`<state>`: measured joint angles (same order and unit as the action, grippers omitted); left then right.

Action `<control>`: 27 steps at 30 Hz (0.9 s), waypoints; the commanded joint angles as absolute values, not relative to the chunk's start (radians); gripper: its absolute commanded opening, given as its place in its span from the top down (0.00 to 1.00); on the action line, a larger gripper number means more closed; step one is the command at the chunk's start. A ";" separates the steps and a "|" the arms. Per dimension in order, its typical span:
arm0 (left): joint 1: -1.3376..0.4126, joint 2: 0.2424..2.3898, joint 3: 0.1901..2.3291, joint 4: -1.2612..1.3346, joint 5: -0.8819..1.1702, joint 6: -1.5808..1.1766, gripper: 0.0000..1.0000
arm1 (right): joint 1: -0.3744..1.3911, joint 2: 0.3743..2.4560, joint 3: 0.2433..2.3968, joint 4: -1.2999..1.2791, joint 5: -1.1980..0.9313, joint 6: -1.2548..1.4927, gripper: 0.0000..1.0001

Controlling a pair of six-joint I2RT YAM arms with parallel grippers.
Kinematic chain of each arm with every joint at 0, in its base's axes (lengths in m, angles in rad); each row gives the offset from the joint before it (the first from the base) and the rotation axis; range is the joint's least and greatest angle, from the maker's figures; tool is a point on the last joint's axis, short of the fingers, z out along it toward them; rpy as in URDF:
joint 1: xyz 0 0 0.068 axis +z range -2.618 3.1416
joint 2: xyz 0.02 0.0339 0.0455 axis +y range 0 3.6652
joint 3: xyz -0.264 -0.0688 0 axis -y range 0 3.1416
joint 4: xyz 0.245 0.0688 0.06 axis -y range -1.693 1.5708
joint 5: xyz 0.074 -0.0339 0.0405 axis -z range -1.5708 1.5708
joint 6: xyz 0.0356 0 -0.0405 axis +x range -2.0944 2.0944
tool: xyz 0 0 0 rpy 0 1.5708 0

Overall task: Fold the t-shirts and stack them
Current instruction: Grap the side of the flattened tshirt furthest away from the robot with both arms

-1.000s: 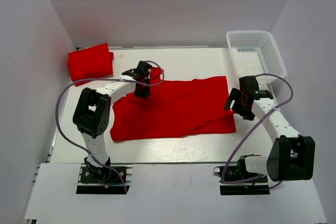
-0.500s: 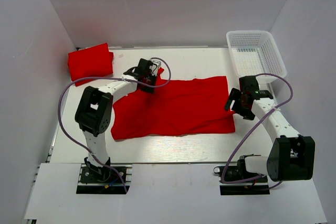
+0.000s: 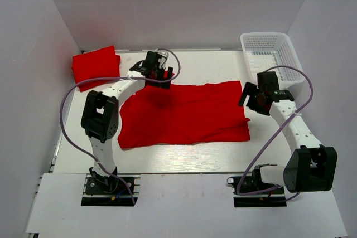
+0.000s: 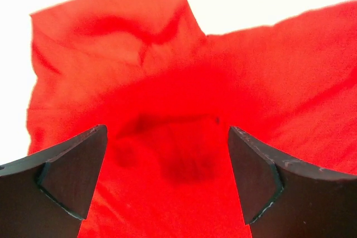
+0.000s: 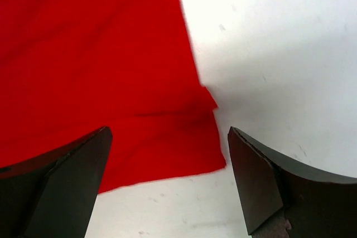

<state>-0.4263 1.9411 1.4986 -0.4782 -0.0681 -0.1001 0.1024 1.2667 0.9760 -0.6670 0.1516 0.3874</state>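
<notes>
Your left gripper [image 4: 167, 137] has let go and drawn back toward the far side of the table: a second ago it was pinched down on the cloth, and now its jaws stand wide apart with nothing between them. Your right gripper [image 5: 167, 137] has also shifted a little farther out. It is fully open and holds nothing.

Directly beneath the left fingers lies the bright red, short-sleeved cloth t-shirt [image 3: 187, 115], spread across the white table [image 3: 189, 160]. A rumpled flap of it, probably a sleeve, lies just beyond the fingertips. Under the right gripper you see the same shirt's edge and one corner. The cloth lies below and outside the left finger, with bare table below the right one.

Farther out, beyond and to the left of the left gripper, a second red t-shirt sits as a folded square bundle [image 3: 96, 66], well apart from the spread one.

Judging by this, one shirt is done and the other is only laid out. It looks at most partly folded, and you still need to finish the folds and stack it with the bundle.

Beyond the right gripper stands the white plastic mesh basket [image 3: 293, 65]. No red cloth shows inside it.
</notes>
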 commanded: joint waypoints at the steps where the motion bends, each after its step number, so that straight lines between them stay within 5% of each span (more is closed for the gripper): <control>1: -0.404 1.928 1.636 -0.518 -0.149 -0.137 0.01 | 0.113 1.276 1.071 -0.557 0.075 0.347 0.10; 10: -0.304 2.094 1.839 -0.594 -0.075 -0.227 0.01 | 0.186 1.471 1.256 -0.434 0.063 0.347 0.10; 14: -0.304 2.103 1.824 -0.483 0.114 -0.031 0.01 | 0.207 1.593 1.376 -0.471 0.126 0.350 0.10; 18: -0.325 2.160 1.919 -0.563 0.097 0.069 0.01 | 0.210 1.684 1.462 -0.528 0.189 0.399 0.10; 27: -0.334 2.092 1.735 -0.537 0.103 0.124 0.05 | 0.216 1.786 1.543 -0.563 0.192 0.431 0.10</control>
<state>-0.3336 2.1548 1.7580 -0.5415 0.0723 0.0803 0.2111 1.7832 1.4963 -0.5438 0.1699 0.4129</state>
